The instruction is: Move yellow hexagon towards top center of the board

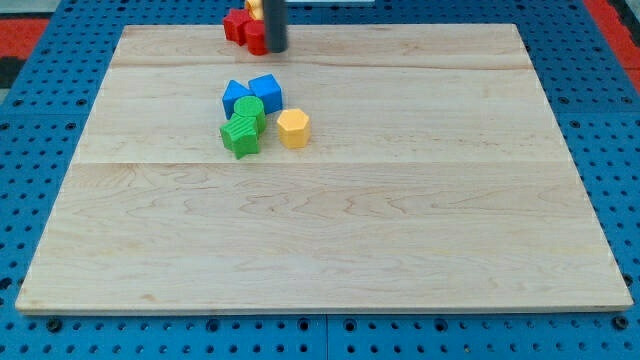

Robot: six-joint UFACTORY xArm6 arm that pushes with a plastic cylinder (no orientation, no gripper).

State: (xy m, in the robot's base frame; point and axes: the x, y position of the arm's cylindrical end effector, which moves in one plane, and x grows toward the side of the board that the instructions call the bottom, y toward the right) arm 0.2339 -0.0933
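The yellow hexagon (293, 127) lies on the wooden board (400, 220), left of centre in the upper half. Just to its left, with a small gap, sits a cluster: a green star-shaped block (240, 136), a second green block (250, 111), a blue cube (266, 92) and a blue block (236, 96). My tip (275, 49) stands at the board's top edge, well above the yellow hexagon, against red blocks (243, 28). The rod hides part of the red blocks and of a yellow block (254, 5) behind them.
The board lies on a blue pegboard table (40, 120). A red area (20, 25) shows in the top left corner and another in the top right corner (620, 20).
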